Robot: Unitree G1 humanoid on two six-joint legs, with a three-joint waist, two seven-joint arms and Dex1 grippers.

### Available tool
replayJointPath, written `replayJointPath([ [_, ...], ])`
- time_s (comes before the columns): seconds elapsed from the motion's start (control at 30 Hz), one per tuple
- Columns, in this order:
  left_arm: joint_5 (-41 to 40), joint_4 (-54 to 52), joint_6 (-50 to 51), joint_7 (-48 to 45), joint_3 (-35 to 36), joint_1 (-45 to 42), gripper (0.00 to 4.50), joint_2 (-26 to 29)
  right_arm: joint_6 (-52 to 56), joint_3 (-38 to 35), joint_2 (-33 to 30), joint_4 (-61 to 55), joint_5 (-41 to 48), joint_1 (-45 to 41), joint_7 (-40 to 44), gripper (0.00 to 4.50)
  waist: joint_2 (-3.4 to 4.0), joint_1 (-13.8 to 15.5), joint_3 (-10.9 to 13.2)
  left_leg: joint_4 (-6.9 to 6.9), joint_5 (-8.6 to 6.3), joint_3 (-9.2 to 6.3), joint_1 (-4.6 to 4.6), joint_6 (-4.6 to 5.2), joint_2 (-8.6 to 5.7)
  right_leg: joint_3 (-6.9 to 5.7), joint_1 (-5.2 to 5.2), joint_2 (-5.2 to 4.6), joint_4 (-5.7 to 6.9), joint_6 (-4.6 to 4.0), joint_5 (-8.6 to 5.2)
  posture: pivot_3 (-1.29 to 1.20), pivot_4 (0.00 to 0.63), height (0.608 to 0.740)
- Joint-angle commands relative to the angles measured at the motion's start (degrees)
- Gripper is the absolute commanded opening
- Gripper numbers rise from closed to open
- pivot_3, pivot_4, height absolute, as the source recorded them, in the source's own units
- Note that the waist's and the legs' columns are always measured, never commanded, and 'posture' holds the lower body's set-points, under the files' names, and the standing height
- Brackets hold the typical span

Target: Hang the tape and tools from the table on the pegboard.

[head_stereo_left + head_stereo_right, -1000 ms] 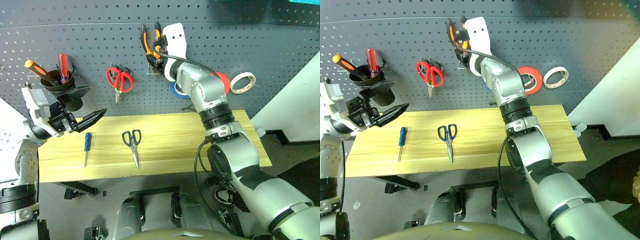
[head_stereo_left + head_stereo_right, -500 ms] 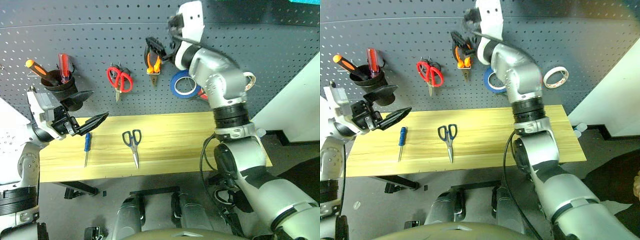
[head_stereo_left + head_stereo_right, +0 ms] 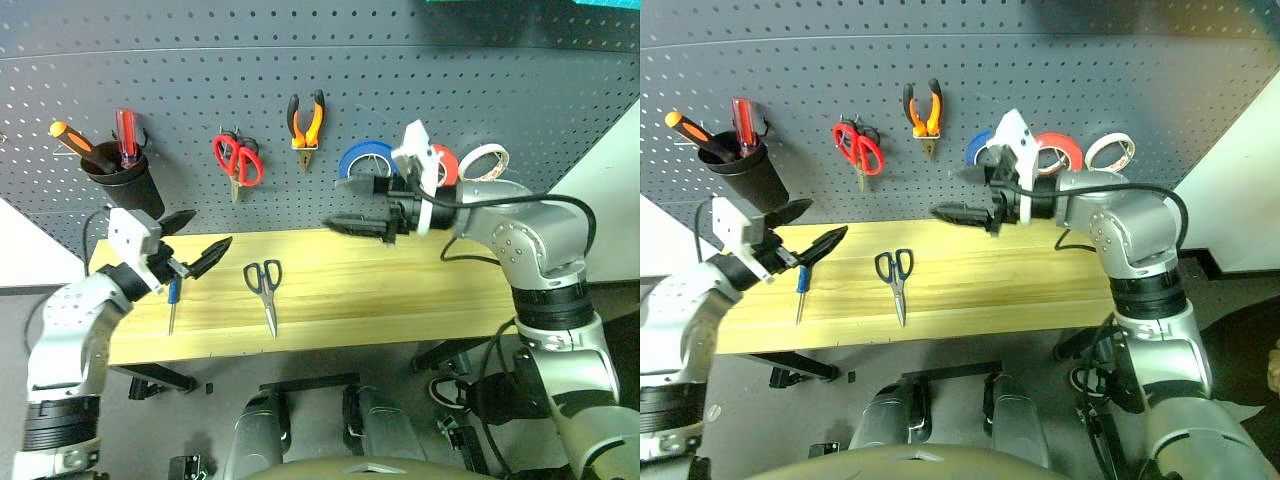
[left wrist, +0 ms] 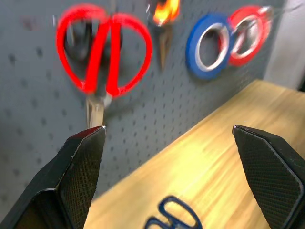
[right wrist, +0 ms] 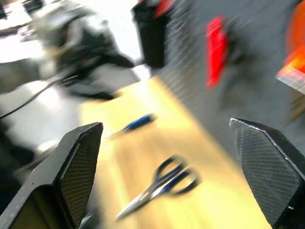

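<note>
Two tools remain on table (image 3: 400, 290): scissors (image 3: 266, 290), blue screwdriver (image 3: 174, 300). Pliers (image 3: 306, 121), blue tape (image 3: 363, 162) hang on pegboard (image 3: 500, 90). Left gripper (image 3: 195, 240), right gripper (image 3: 350, 212) both apart, empty. Risk: thin screwdriver rolls away when pinched.

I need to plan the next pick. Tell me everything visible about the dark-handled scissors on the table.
The dark-handled scissors lie flat on the light wood table, closed. Two dark blue-black loop handles point toward the pegboard; the silver blades taper toward the table's near edge. Nothing touches them but the tabletop. A blue-handled screwdriver lies apart on their left.
</note>
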Motion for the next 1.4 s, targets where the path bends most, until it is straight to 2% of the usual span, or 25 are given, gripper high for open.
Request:
replayJointPath([
  [0.03,4.1,-0.7,2.3,8.1,-2.8,-1.3,4.50,-3.4,-3.6,1.5,0.0,2.7,-0.3,-0.1,4.0,4.47,0.00,0.1,0.0,0.01,0.00,-0.02,0.00,0.01,0.00,0.00,0.00,0.00,0.00,0.00,0.00,0.01,0.122,0.731],
  [0.17,7.1,-0.4,10.4,16.3,-6.4,-3.2,4.50,-7.8,-10.7,4.0,-0.2,7.6,-3.5,0.7,8.3,4.47,-0.01,0.5,0.0,0.07,0.01,-0.02,-0.01,0.02,-0.03,0.00,0.04,0.00,0.00,0.02,0.01,0.02,0.146,0.731],
  [0.27,8.2,-0.8,21.5,23.9,-8.5,-5.9,4.50,-12.1,-18.4,5.8,-1.0,13.9,-7.0,1.7,13.0,4.47,-0.03,1.1,0.0,0.11,0.01,-0.11,0.01,0.03,-0.04,0.00,0.09,-0.01,-0.01,0.03,0.00,0.02,0.169,0.731],
  [0.43,10.8,-2.9,33.9,31.0,-12.4,-7.6,4.50,-16.3,-27.4,7.9,-2.8,24.0,-12.3,1.1,19.7,4.47,0.05,1.5,0.3,0.18,0.00,-0.22,0.02,0.05,-0.05,0.00,0.14,-0.03,-0.02,0.13,-0.15,0.01,0.218,0.731],
  [0.67,14.6,-5.7,50.4,42.4,-13.4,-10.2,4.50,-24.2,-34.5,8.9,-2.9,33.9,-17.5,-1.9,25.4,4.47,0.36,1.4,2.8,0.21,0.00,-0.36,0.13,0.07,-0.01,0.06,0.20,-0.06,0.08,0.05,-0.22,0.01,0.301,0.731],
  [0.97,21.1,-2.7,54.9,53.0,-12.7,-12.7,4.50,-32.9,-40.2,9.0,-2.6,40.9,-22.5,-3.3,27.5,4.47,0.28,1.5,6.7,0.23,0.02,-0.41,0.11,0.09,-0.03,0.10,0.17,-0.12,0.16,-0.01,-0.25,-0.01,0.376,0.731],
  [1.2,21.2,0.3,56.2,52.3,-10.2,-15.1,4.50,-34.2,-42.3,8.7,-3.2,40.5,-24.7,-2.5,27.1,4.47,0.30,1.4,9.1,0.32,0.02,-0.41,0.09,0.09,-0.04,0.08,0.13,-0.30,0.25,0.01,-0.25,-0.04,0.403,0.731],
  [1.4,21.8,5.0,55.2,52.6,-9.1,-17.7,4.50,-35.3,-41.5,8.1,-3.6,38.6,-25.0,-1.8,27.0,4.47,0.29,1.4,9.7,0.28,0.02,-0.37,-0.09,0.09,-0.10,0.07,-0.04,-0.38,0.26,0.08,-0.26,-0.06,0.405,0.731],
])
